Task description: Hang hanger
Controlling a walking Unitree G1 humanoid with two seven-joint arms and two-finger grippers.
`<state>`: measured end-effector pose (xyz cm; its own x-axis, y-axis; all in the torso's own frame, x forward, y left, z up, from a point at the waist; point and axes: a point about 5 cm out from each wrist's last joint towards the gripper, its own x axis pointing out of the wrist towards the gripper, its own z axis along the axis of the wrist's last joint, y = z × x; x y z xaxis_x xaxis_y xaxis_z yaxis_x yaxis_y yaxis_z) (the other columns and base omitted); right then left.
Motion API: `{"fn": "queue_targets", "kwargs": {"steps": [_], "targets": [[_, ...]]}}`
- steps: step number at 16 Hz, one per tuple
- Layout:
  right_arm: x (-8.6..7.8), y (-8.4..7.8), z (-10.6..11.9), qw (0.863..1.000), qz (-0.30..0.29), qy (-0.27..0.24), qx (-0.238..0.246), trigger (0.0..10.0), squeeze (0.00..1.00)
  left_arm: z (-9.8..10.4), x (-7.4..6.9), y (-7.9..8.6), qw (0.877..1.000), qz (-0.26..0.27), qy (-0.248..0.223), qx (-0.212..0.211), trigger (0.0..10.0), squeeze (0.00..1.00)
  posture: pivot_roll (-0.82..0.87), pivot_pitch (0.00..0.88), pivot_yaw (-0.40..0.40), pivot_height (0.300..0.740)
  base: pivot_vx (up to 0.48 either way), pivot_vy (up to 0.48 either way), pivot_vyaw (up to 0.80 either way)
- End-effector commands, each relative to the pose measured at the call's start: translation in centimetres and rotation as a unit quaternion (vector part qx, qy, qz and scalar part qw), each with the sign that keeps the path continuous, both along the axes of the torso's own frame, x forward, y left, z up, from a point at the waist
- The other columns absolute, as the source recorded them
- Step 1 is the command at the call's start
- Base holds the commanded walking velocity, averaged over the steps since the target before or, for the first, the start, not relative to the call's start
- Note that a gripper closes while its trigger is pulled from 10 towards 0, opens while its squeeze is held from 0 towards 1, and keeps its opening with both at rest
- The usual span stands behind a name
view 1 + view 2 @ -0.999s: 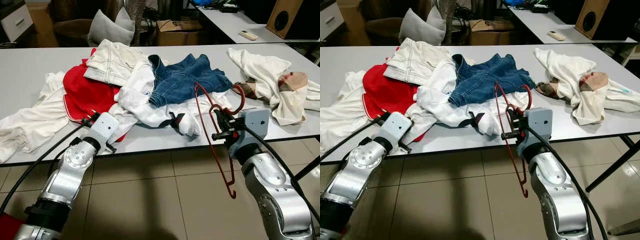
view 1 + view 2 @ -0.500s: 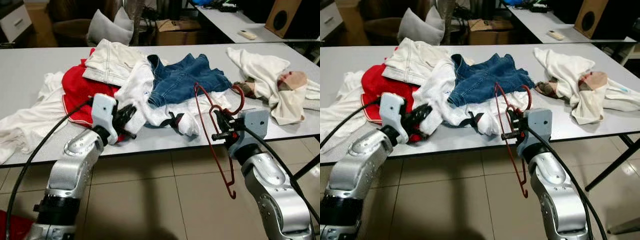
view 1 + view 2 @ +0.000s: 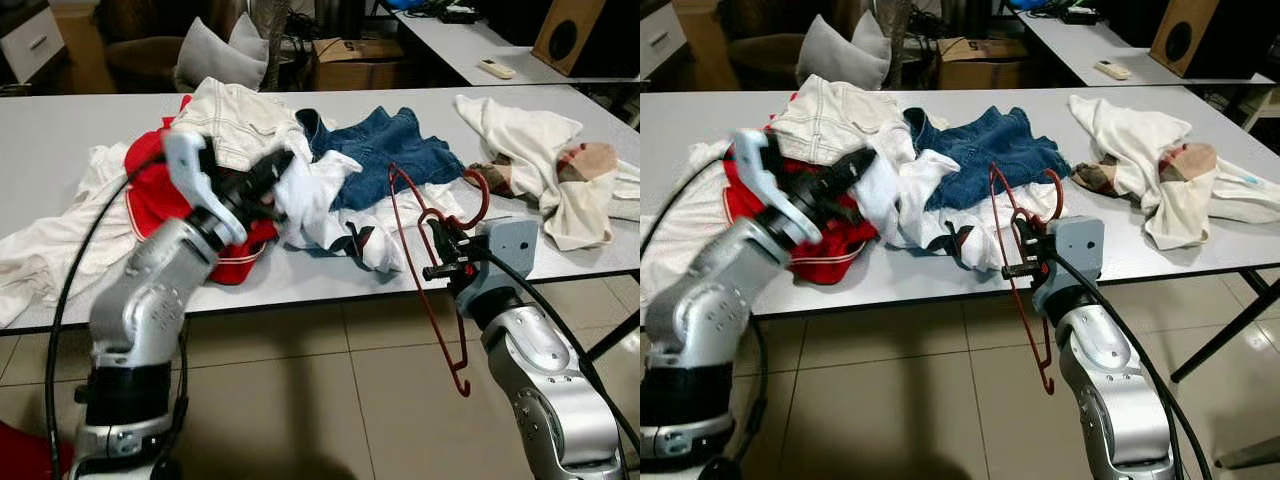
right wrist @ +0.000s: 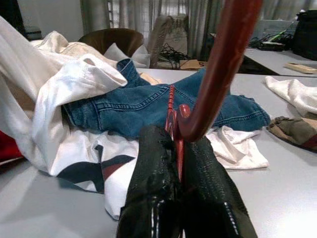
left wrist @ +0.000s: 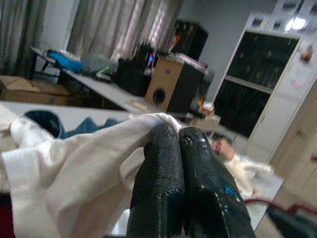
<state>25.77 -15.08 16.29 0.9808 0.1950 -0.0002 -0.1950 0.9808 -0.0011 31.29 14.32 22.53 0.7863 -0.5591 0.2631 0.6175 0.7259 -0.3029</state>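
A red wire hanger (image 3: 432, 285) hangs past the table's front edge, its hook up over the tabletop. My right gripper (image 3: 444, 247) is shut on the hanger's neck (image 4: 177, 130). A white garment (image 3: 315, 195) with dark and red trim lies in the clothes pile at the middle of the grey table (image 3: 60, 140). My left gripper (image 3: 272, 172) is raised above the pile and shut on a fold of this white garment (image 5: 74, 158), pulling it up off the pile. Its two black fingers (image 5: 168, 183) are pressed together on the cloth.
The pile also holds a red garment (image 3: 165, 185), a cream jacket (image 3: 235, 120) and a denim piece (image 3: 385, 150). More white and tan clothes (image 3: 545, 165) lie at the table's right. Tiled floor runs in front; another table with a speaker (image 3: 570, 35) stands behind.
My left arm has swung up from the table's front edge, closed on the white garment and lifted it toward the pile's middle. The right gripper and hanger have stayed put.
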Motion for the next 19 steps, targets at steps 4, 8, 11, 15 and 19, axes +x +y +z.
{"fn": "queue_targets", "kwargs": {"steps": [4,8,11,15,19], "targets": [[0.0,-0.5,0.1,1.000,-0.015,-0.006,-0.002,10.0,0.00,0.7,-0.1,0.5,1.000,0.004,-0.008,0.006,0.0,0.00,-0.13,0.000,0.008,0.740,0.000,0.000,0.00],[-1.1,1.2,1.7,0.991,0.124,-0.034,0.038,10.0,0.00,0.7,0.8,0.7,0.998,0.051,0.006,0.035,0.0,0.00,-0.13,0.000,0.010,0.740,0.000,0.000,0.00],[-2.6,0.4,2.2,0.975,0.218,-0.033,0.016,10.0,0.00,4.4,1.4,0.0,0.999,0.024,-0.027,-0.015,0.0,0.00,-0.13,0.000,0.010,0.740,0.000,0.000,0.00],[-3.4,-0.8,2.9,0.961,0.274,-0.027,0.009,10.0,0.00,7.4,2.0,0.2,0.995,0.010,-0.038,-0.087,0.0,0.00,-0.13,0.000,0.011,0.740,0.000,0.000,0.00],[-3.9,-2.2,4.4,0.954,0.293,-0.049,0.044,10.0,0.00,6.5,2.7,0.1,0.998,0.043,-0.015,-0.032,0.0,0.00,-0.13,0.000,0.017,0.740,0.000,0.000,0.00]]}}
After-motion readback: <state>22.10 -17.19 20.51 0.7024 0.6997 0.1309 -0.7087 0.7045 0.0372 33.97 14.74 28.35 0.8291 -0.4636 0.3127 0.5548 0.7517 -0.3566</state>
